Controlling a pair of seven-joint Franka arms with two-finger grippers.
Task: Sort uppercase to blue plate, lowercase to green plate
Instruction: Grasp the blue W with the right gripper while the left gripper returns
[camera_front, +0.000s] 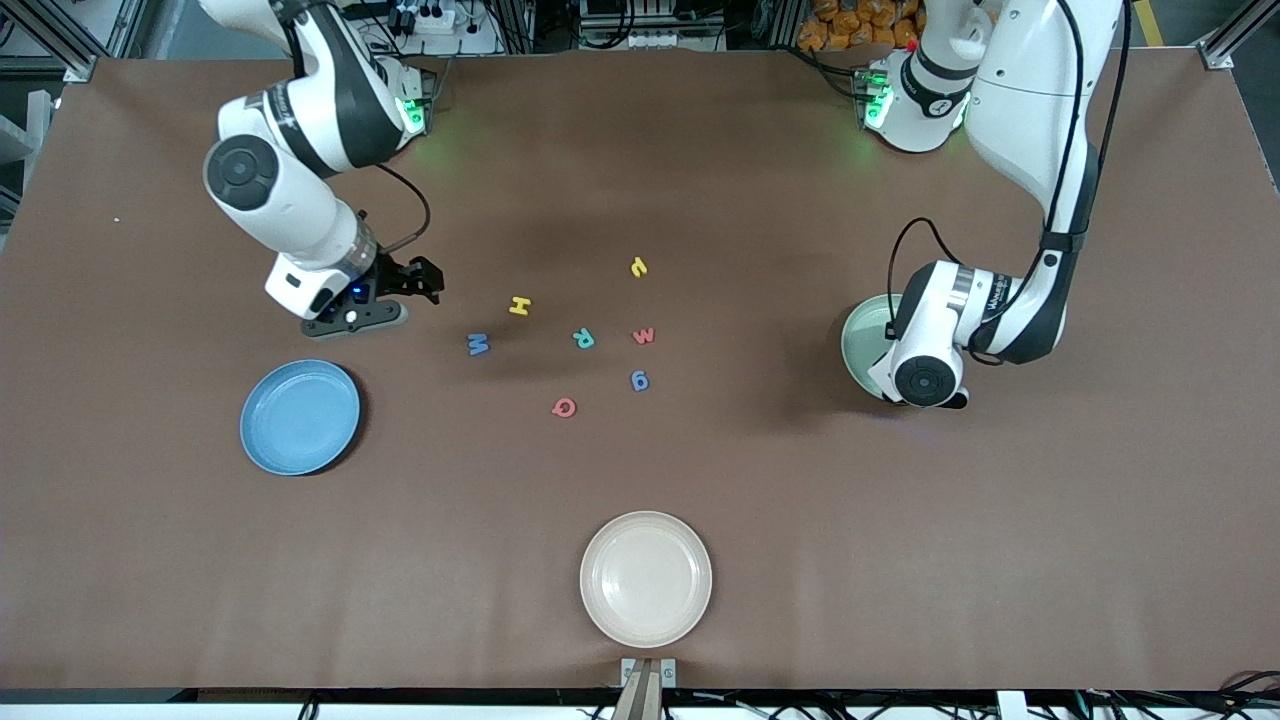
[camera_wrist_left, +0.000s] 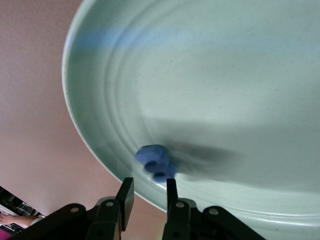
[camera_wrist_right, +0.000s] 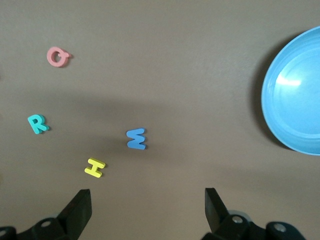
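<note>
Now small blue e (camera_wrist_left: 155, 162) lies blurred in green plate (camera_wrist_left: 240, 75), just past left gripper (camera_wrist_left: 148, 192) fingertips, fingers slightly parted, pinching nothing; right gripper (camera_wrist_right: 147, 210) fingers spread wide.

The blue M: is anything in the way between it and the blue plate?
No. Only bare table lies between the blue M and the blue plate. The open right gripper hovers beside them.
</note>
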